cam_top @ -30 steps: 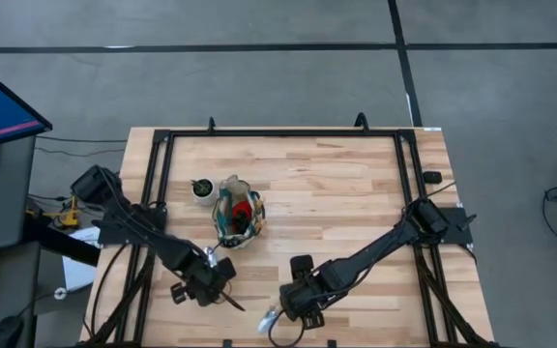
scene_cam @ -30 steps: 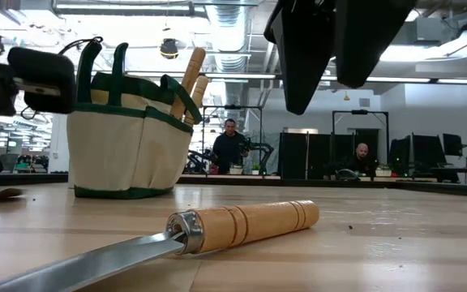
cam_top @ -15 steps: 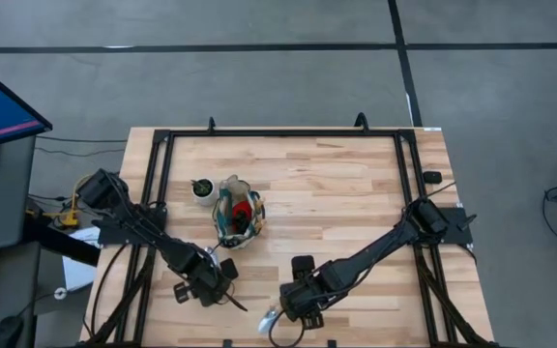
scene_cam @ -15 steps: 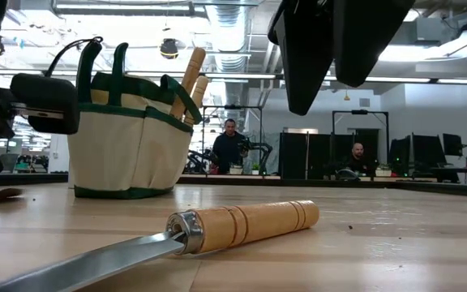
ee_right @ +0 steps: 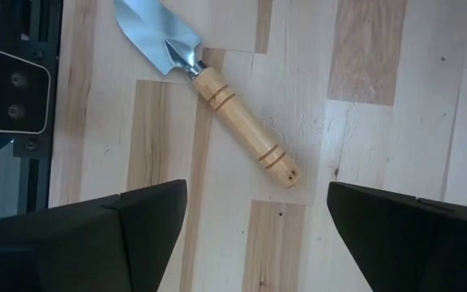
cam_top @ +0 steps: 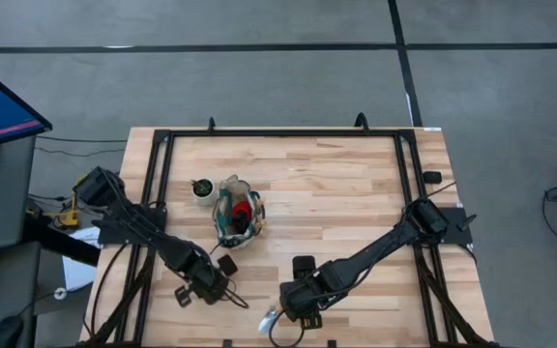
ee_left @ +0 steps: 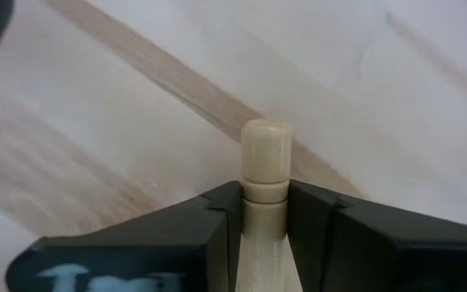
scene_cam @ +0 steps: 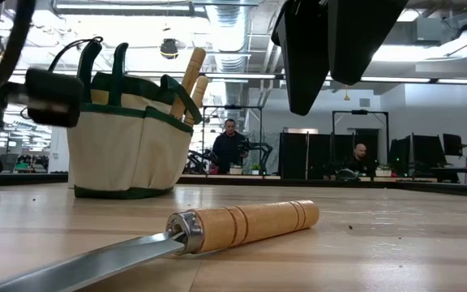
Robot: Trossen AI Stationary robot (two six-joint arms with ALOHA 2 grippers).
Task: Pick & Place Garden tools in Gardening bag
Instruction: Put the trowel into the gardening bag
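The gardening bag (cam_top: 238, 213), beige with green trim, stands on its base on the table with wooden handles poking out of its top (scene_cam: 191, 77). My left gripper (cam_top: 209, 285) is near the table's near left, shut on a garden tool's light wooden handle (ee_left: 264, 162); the rest of that tool is hidden. A trowel (ee_right: 217, 97) with a silver blade lies flat by the near edge (scene_cam: 242, 227). My right gripper (ee_right: 258, 235) hangs open above it (cam_top: 296, 302), touching nothing. My left gripper pinches the wooden handle between its two fingers (ee_left: 217, 219), just behind the groove near its rounded free end (ee_left: 266, 144). The fingers come from above, pointing steeply down, and lie across the handle. The rounded end sticks out past the fingers. Whether the tool rests on the table, I cannot tell.
A small white pot (cam_top: 202, 188) stands just left of the bag. A black frame (cam_top: 259, 135) runs around the tabletop. Bare wood lies between the bag and the right arm. People sit in the room beyond the table (scene_cam: 232, 146).
My left gripper has rolled a little about its own axis while staying in place. A small brown piece that lay on the table at the far left of the low view no longer shows there. The right arm and the trowel have kept still.
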